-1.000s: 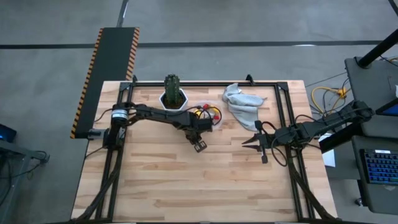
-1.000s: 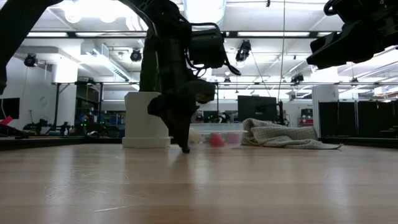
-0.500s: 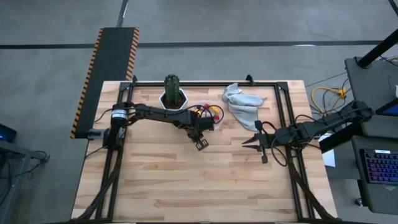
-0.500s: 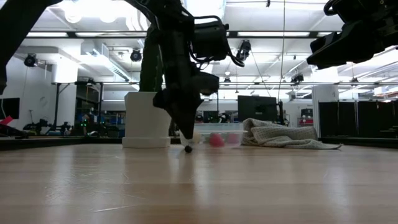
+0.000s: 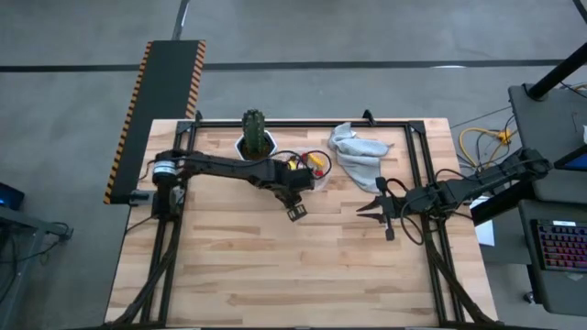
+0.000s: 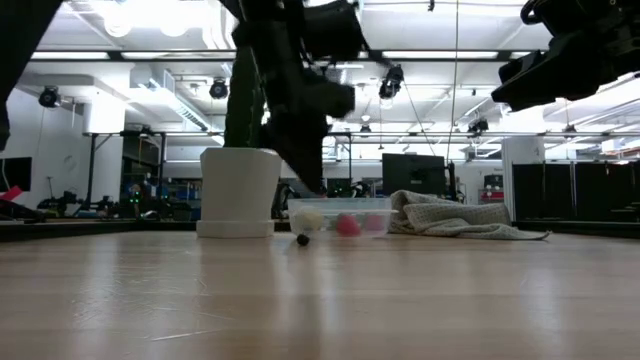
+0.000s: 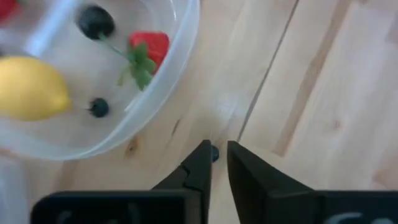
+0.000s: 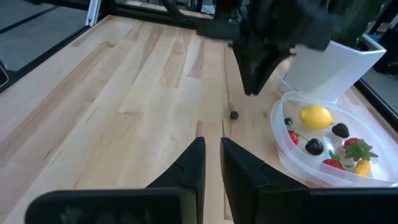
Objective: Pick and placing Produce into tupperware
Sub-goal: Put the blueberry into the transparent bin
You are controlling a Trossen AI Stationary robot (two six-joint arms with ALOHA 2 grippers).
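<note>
Light: bright, even overhead ceiling lamps, flaring at upper left in the low view.
Shadows: soft, faint on the table.
Focus: left wrist view blurred; low view's foreground wood soft.

Both arms are dark, near-black, built of slim jointed segments; the left arm carries a silvery ring at a joint close to its base, and black cables loop around the right arm near its wrist. Each ends in a gripper with two flat, black, tapering fingers: the left gripper and the right gripper show blunt-tipped blades mounted on a wide black bar.
</note>
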